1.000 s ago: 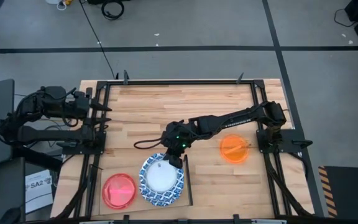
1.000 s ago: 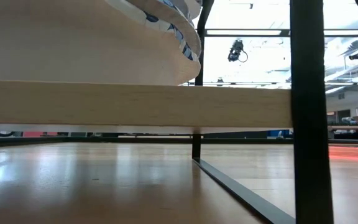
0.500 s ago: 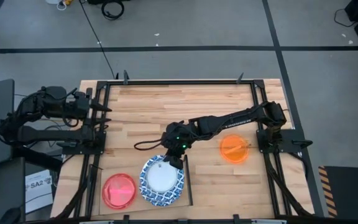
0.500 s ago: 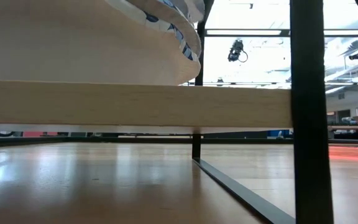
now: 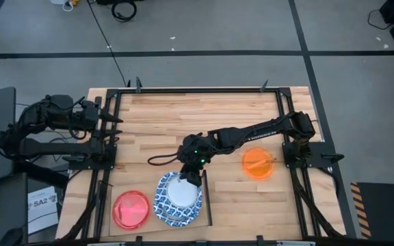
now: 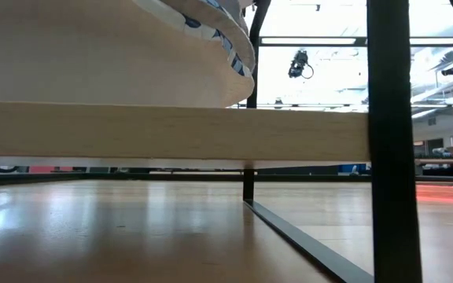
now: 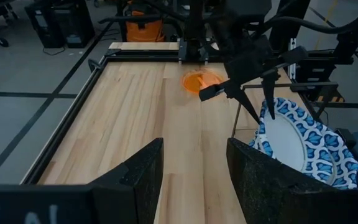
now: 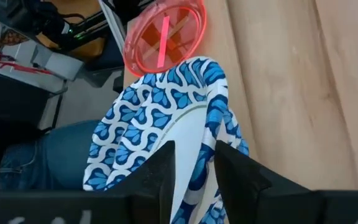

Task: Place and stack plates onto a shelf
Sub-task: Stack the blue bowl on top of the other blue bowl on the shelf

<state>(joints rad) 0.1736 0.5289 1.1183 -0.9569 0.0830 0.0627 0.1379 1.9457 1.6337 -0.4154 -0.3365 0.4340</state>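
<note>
Two dark fingers of the right gripper (image 5: 191,177) have eased apart over the rim of the blue-and-white plate (image 5: 178,199), which has stayed in place on the shelf (image 5: 206,198), so it looks released there. Just beside it lies the red plate (image 5: 131,210); the orange plate (image 5: 258,164) waits farther off, unobstructed. Parked at the table's edge, the left gripper (image 5: 112,120) holds its fingers apart, empty.

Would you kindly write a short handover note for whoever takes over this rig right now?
Right tool: jaws open astride the rim of the blue-and-white plate, which lies on the shelf.
Left tool: open, parked at the table's left edge.
Red plate: beside the patterned plate.
Orange plate: on the table near the right arm's base.
Done: patterned plate on the shelf.
Left: orange plate, possibly red.
</note>
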